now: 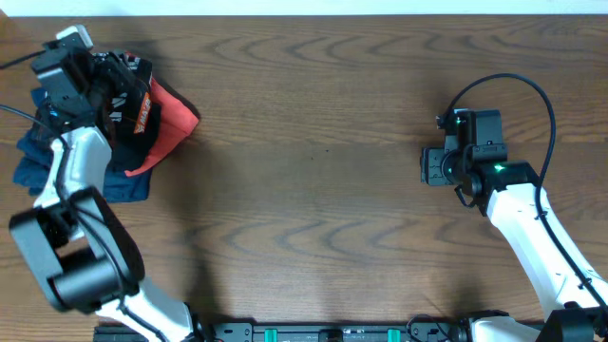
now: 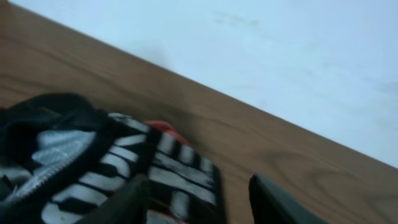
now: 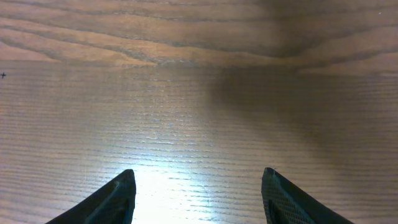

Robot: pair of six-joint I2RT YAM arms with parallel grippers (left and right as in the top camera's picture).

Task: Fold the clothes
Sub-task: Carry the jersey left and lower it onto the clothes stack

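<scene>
Black shirt [image 1: 133, 109] lay bunched at the far-left corner of the worktop [image 1: 323, 199]. It was heaped on a coral-red garment [image 1: 179, 119] and a navy garment [image 1: 125, 186].

Overhead view: the left arm [image 1: 78, 152] covered much of the shirt. Its outline and any folds could not be made out against the black wrist hardware.

Left wrist view: only a crumpled part of the shirt showed. Its white block letters were blurred and cut off by the lower frame edge, and none could be read.

Left claw [image 2: 196, 182]: jaws stood apart. One finger [image 2: 127, 199] was over the fabric, the other [image 2: 280, 205] over bare wood. Both were cropped at the bottom edge, and contact with the cloth could not be told. The left arm rose from the near edge, bent at the elbow, and reached to the far-left corner.

Right claw [image 3: 198, 173]: spread wide and holding nothing, with bare worktop between its tips. The right arm came up from the near-right corner with the claw pointing left, well apart from the clothes.
</scene>
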